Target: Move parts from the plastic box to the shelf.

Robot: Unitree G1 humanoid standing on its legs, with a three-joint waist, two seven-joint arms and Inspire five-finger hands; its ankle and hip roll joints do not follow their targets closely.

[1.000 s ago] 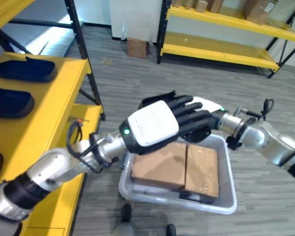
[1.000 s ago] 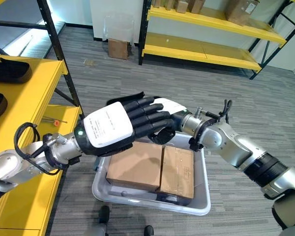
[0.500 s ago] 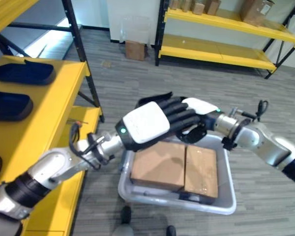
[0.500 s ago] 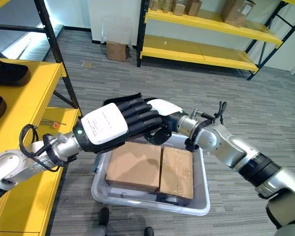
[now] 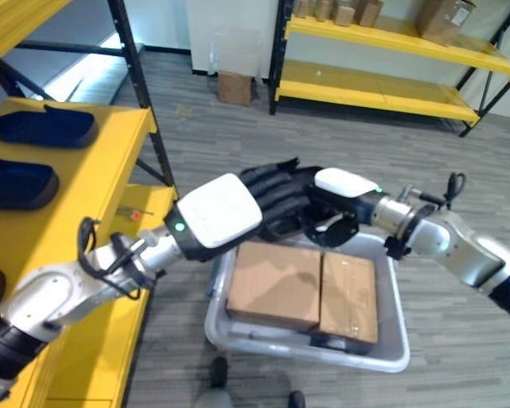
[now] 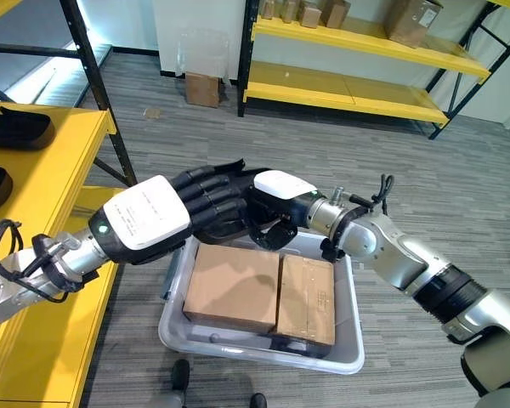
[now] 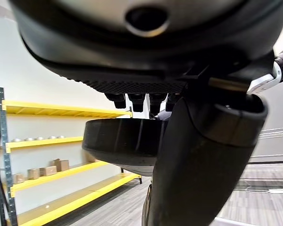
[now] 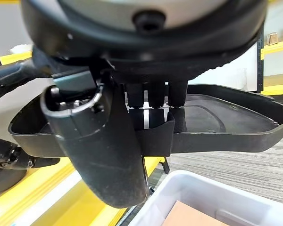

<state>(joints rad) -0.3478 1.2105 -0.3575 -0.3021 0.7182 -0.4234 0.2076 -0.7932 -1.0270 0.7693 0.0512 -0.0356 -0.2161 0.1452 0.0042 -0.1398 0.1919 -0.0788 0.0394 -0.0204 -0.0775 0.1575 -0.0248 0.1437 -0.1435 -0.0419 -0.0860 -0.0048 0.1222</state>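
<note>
R hand (image 8: 113,141) is seen at frame centre, thumb and fingers (image 8: 155,96) curled over the rim of a black tray-shaped part (image 8: 226,127), which is gripped and held level above the plastic box (image 6: 348,340). R forearm is stretched in from the right edge, wrist bent toward the middle. L hand (image 6: 166,212) is placed just left of it, fingers extended under/along the same part w/ thumb (image 7: 198,165) open, so the part is gripped by R hand only. L arm is run in from lower left. Box sits lower centre on the floor, w/ two cardboard packs (image 5: 276,285) inside. Yellow shelf (image 5: 93,178) at left carries more black parts (image 5: 42,123).
</note>
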